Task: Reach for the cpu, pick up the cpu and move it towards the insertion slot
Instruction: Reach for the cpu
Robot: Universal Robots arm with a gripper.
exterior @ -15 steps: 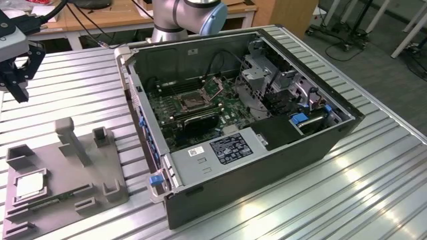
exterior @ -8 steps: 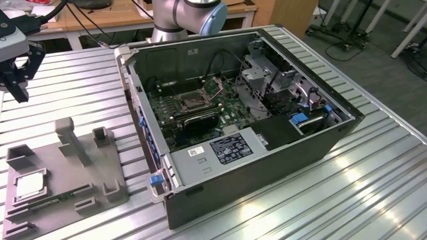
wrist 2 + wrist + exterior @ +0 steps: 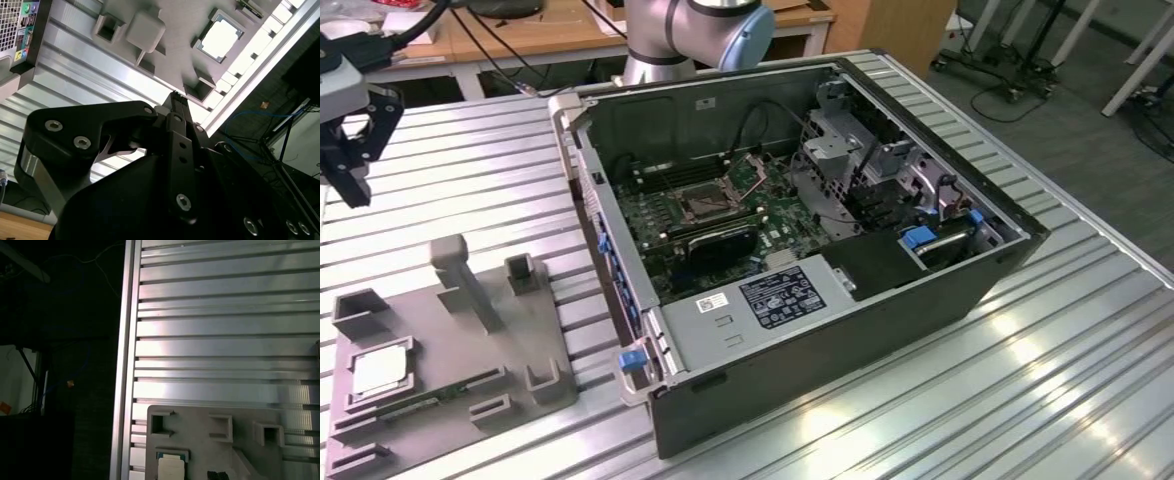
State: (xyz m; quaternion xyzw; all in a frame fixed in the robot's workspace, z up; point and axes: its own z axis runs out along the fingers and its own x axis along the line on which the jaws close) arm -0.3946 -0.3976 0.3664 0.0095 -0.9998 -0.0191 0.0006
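Holds nothing in the claw (image 3: 352, 190); fingers together. Well below and ahead of it, finds the cpu (image 3: 380, 372) flat in a recess of the grey tray (image 3: 447, 345). Looks like early in the reach: calls for dropping and squaring over the cpu. Far off to the claw's side, inside the open case (image 3: 854, 330), shows the insertion slot (image 3: 704, 203).

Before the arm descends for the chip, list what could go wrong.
1. The small silvery square cpu lies flat in a recess of the grey plastic tray, so a grasp may slip.
2. The tray's tall grey post stands close by; the black gripper might clip it.
3. The dark square insertion slot sits inside the open computer case near black cables, which could snag.
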